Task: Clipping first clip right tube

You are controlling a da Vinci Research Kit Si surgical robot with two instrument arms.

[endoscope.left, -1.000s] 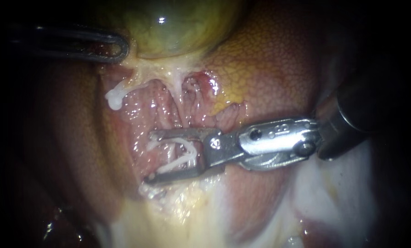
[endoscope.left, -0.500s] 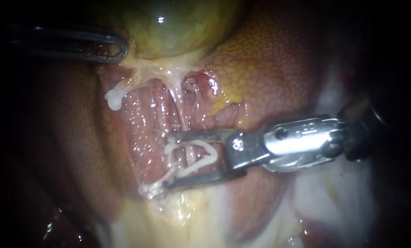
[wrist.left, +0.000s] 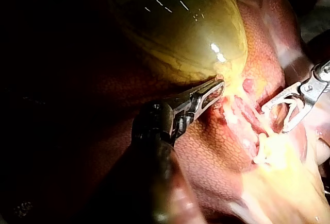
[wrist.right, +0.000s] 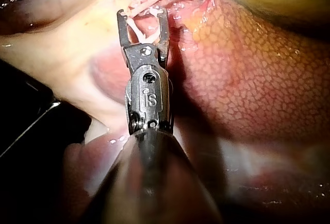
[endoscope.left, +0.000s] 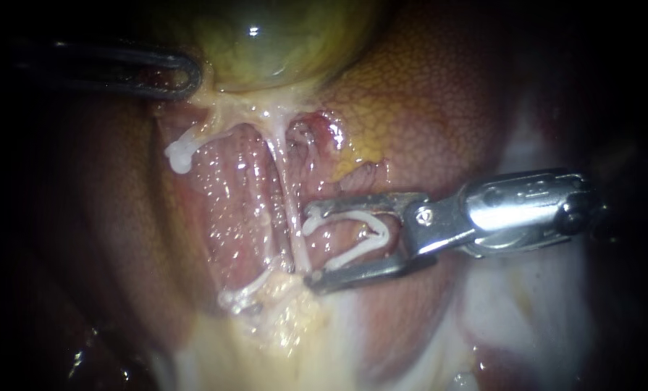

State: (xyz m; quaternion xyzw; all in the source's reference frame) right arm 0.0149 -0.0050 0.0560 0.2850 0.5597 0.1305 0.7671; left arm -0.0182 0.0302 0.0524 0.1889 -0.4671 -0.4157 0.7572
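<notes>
Holding a white clip (endoscope.left: 345, 217) between its two jaws, my right instrument (endoscope.left: 310, 246) comes in from the right and lies low over the liver (endoscope.left: 425, 108). The jaws stand far apart. Each one touches one leg of the clip, so the clip sits open like a wide V with its mouth toward the right tube (endoscope.left: 289, 210).

The right tube is a thin pale string. It runs from the pale edge under the gallbladder (endoscope.left: 266, 36) down over the wet pink tissue to the yellow fat (endoscope.left: 266, 340). The tips of my right jaws are just beside this tube, on its right side. The tube is outside the clip's mouth, not between the jaws.

From my right wrist, the right instrument (wrist.right: 143, 12) points at the pink tissue, with the clip (wrist.right: 136, 26) white between the jaw tips and the bumpy liver (wrist.right: 258, 80) beside it.

My left instrument (endoscope.left: 190, 76) comes in from the left, up by the gallbladder. Its jaws lie together and pinch the pale lower edge of the gallbladder. From my left wrist, the left instrument (wrist.left: 219, 87) sits right under the round green gallbladder (wrist.left: 180, 23), and my right instrument (wrist.left: 274, 119) is ahead of it, well apart.
</notes>
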